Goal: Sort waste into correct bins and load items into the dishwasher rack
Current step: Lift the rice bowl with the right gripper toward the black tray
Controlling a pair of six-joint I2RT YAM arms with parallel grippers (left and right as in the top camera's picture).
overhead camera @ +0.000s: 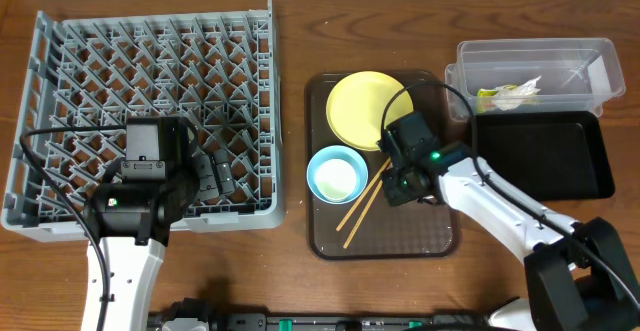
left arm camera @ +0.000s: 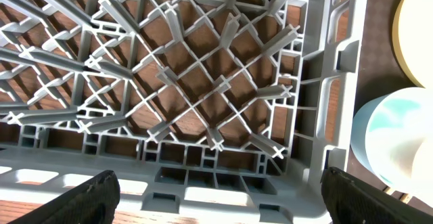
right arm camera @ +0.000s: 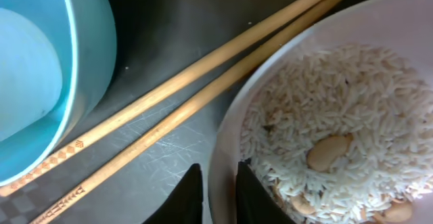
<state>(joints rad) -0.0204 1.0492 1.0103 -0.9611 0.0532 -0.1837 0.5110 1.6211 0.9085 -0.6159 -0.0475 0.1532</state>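
My right gripper [right arm camera: 220, 193] is shut on the rim of a white bowl [right arm camera: 270, 68] that holds cooked rice scraps [right arm camera: 331, 116] with a few beans. The bowl sits on the brown serving tray [overhead camera: 400, 236], and my right gripper [overhead camera: 405, 176] hides it in the overhead view. The wooden chopsticks [right arm camera: 203, 82] lie beside it, between it and the light-blue bowl [overhead camera: 336, 174]. The yellow plate [overhead camera: 365, 106] lies at the tray's back. My left gripper [left arm camera: 220, 197] is open and empty over the front right corner of the grey dishwasher rack [overhead camera: 140, 71]. The cream cup is out of view.
A clear tub [overhead camera: 535, 56] at the back right holds a crumpled white wrapper [overhead camera: 515, 93] and a green snack packet [overhead camera: 487, 98]. A shallow black tray [overhead camera: 545, 156] lies in front of it. The rack holds no dishes.
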